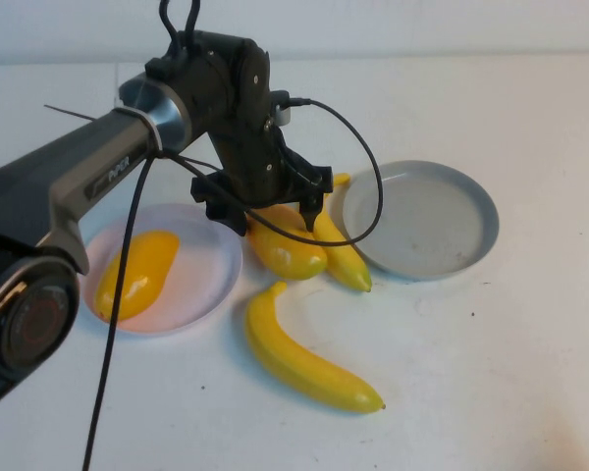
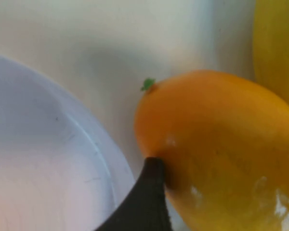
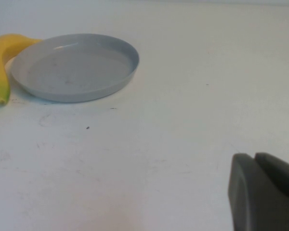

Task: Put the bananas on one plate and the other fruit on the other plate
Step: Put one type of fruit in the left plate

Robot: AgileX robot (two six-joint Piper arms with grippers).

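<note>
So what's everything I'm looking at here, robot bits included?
mangoes: two, orange-yellow; one on the pink plate, the other on the table under the left gripper
bananas: two, yellow; larger one lying near the table's front, smaller one beside the grey plate
pink plate: one, pale pink, on the left
grey plate: one, grey-blue, on the right, nothing on it
table: one, white
left gripper: black, open, straddling the loose mango
right gripper: dark grey, shut, above bare table, right wrist view only
</note>
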